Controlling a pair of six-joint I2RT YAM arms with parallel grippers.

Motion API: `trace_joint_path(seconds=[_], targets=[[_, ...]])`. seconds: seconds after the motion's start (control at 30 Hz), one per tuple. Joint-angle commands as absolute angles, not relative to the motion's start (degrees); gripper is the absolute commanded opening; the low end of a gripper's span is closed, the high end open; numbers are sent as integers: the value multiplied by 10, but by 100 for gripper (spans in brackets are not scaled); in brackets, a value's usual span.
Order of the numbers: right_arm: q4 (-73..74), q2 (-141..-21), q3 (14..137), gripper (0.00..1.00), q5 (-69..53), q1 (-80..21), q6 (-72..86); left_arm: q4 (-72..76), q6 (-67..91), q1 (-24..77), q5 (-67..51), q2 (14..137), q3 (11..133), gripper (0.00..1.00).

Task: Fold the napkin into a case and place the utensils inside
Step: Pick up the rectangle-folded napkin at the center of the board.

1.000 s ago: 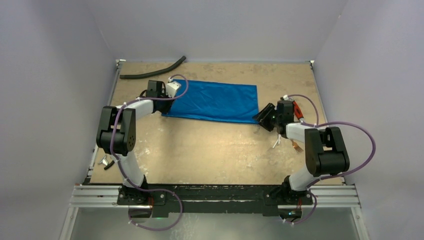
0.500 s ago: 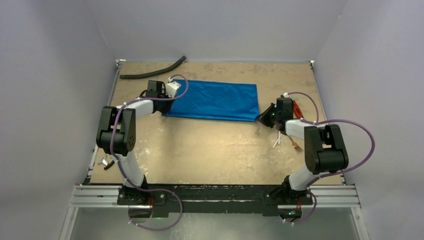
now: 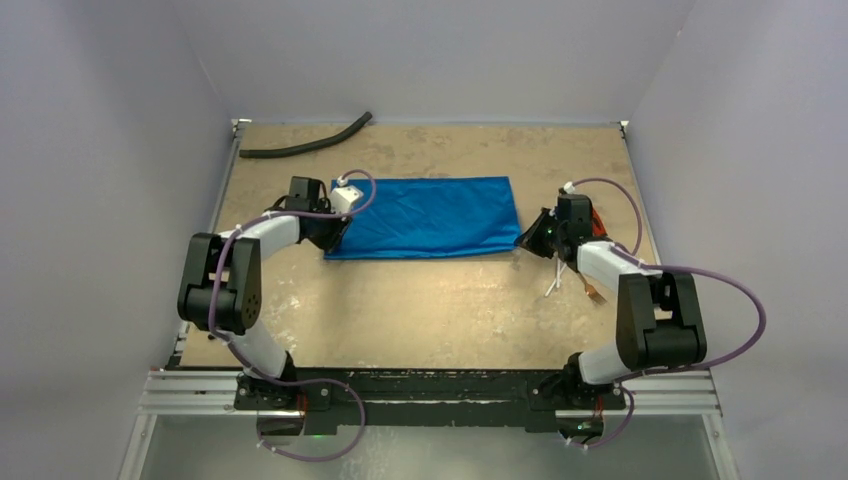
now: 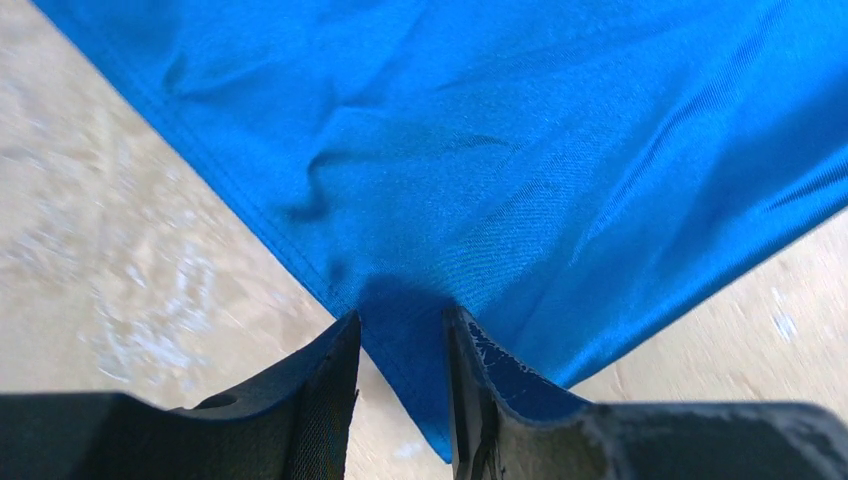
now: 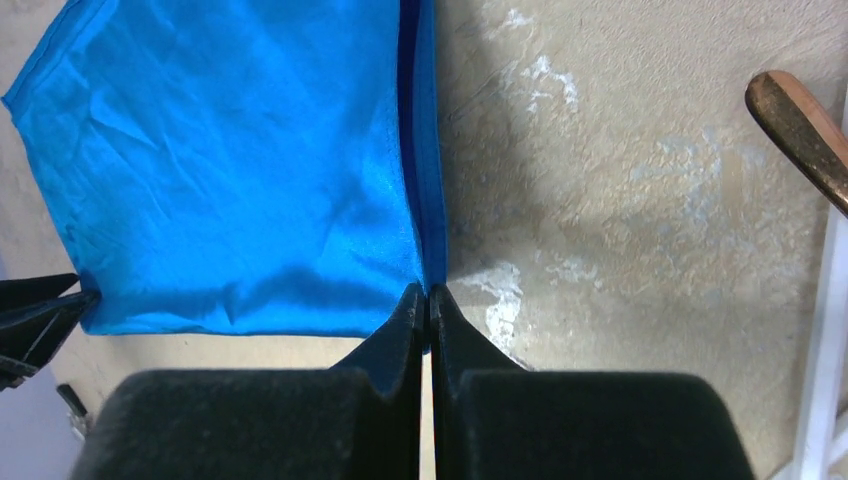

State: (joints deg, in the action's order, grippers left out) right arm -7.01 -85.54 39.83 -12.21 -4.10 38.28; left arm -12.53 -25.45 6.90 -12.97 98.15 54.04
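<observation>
Now my left gripper (image 4: 400,318) pinches the napkin (image 3: 425,215) at its 8 o'clock corner, while my right gripper (image 5: 428,297) is pressed together on its 4 o'clock corner. The cloth lies flat toward the table's (image 3: 420,305) 12 o'clock, utensils (image 3: 554,284) near its 4 o'clock.

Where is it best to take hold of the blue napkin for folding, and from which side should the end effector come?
Grip the napkin at its two near corners, coming low from outside each end. It lies flat and thin, so only corners and edges give something to pinch. The left end effector and right end effector pinch there now.
</observation>
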Motion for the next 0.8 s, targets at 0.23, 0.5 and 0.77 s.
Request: trace_joint_path(seconds=[0.23, 0.5, 0.77], targets=[[15, -868, 461, 0, -129, -82, 307, -296, -280, 59, -182, 938, 552, 42], [47, -894, 545, 0, -72, -175, 307, -302, -263, 1, -176, 932, 640, 46], [58, -912, 583, 0, -67, -200, 304, -222, -248, -29, -163, 1001, 607, 44]])
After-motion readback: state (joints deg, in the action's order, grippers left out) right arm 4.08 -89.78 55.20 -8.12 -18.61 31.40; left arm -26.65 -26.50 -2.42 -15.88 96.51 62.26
